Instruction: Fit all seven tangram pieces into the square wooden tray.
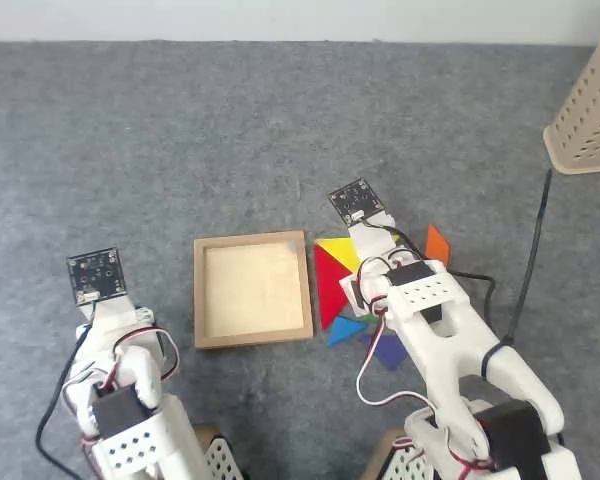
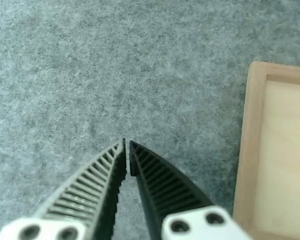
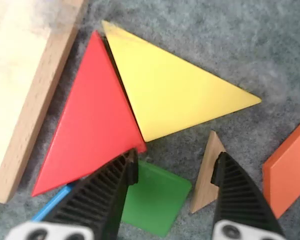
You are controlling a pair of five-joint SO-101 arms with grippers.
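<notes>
Right gripper (image 3: 176,159) open, green piece (image 3: 155,197) btwn jaws, beside red triangle (image 3: 90,115).

The high camera sits off my arms and looks steeply down on the grey carpeted counter (image 1: 180,150), taking in both arms from well back. My left wrist camera looks along my left claw (image 2: 126,146) at the carpet from close by and catches one rim of the square light-wood tray (image 2: 250,150). My right wrist camera hangs nearer still. It looks past my right claw (image 3: 176,159) at the tray's opposite rim, the large red triangle (image 3: 90,125) and the large yellow triangle (image 3: 170,90). The high view shares all three.
</notes>
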